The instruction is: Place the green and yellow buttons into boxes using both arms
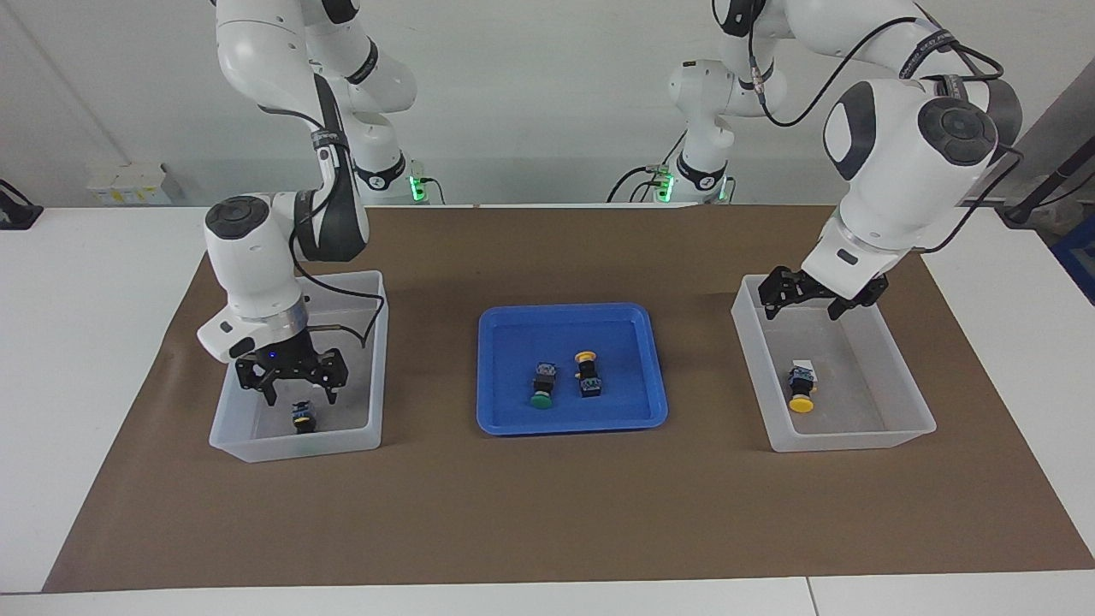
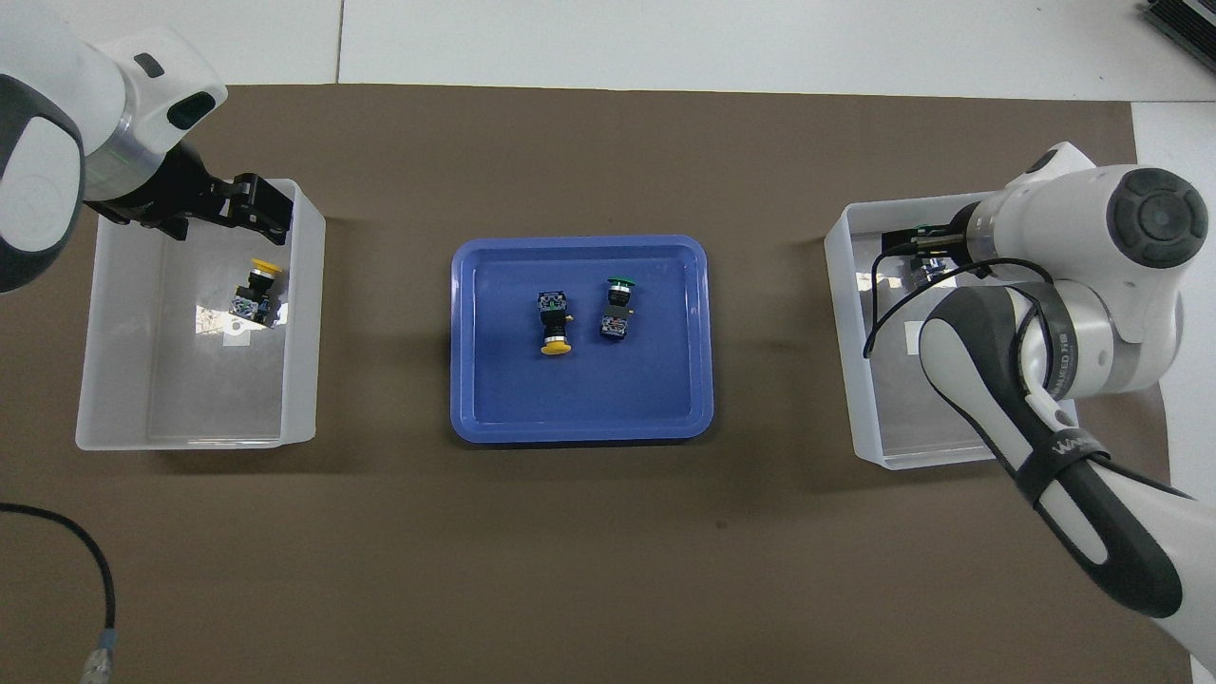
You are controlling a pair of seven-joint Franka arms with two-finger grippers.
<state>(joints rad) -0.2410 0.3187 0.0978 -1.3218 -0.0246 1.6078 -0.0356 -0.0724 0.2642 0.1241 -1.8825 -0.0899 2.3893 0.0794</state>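
Two of four buttons are boxed, so I judge we're abt halfway. Both arms are past the release step.

- **Bench** (image 1: pixel 77 359): a brown mat (image 1: pixel 547 513) covers most of it. The strip along the edge away from the robots is bare, so there's room there.
- **Right arm's box** (image 1: pixel 376 359): the right gripper (image 1: pixel 299 392) hangs low over it, fingers apart, holding nothing. A boxed button (image 1: pixel 302 417) lies just under it; cap colour I can't tell.
- **Left arm's box** (image 1: pixel 753 359): the left gripper (image 1: pixel 802 310) is over its end away from the robots, fingers apart, empty. The boxed yellow button (image 1: pixel 802 389) lies mid-floor by the label.
- **Blue tray** (image 1: pixel 565 312), bench centre: holds the green button (image 1: pixel 542 387) and the tray yellow button (image 1: pixel 587 370), lying close together.

Next move, imo: each gripper lifts clear of its box walls, then swings in over the tray. With those two so close, both grippers going down at once looks tight. I'd stagger them, and mind the tray rim.
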